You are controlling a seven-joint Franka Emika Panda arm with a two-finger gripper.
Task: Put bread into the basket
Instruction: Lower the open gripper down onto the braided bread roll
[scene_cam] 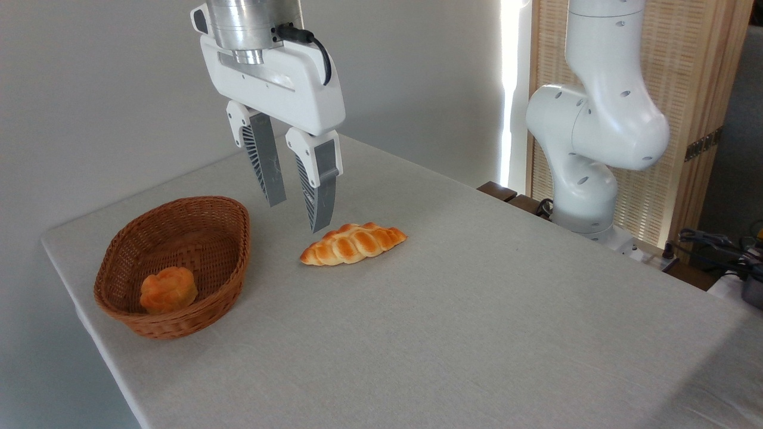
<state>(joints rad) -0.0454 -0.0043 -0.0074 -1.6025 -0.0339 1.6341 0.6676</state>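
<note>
Gripper [298, 215] hangs above table [477, 310], fingers spread apart, nothing between them, tips pointing down. Braided bread loaf [353, 243] lies flat on tablecloth, just below and toward 4 o'clock of nearer fingertip, not touching it. Wicker basket [235, 238] sits at 9 o'clock of loaf, near table's left edge, apart from loaf. Small round bun [168, 289] rests inside basket, toward its front end. Arm base [587, 179] stands at table's far right, 2 o'clock of loaf.
</note>
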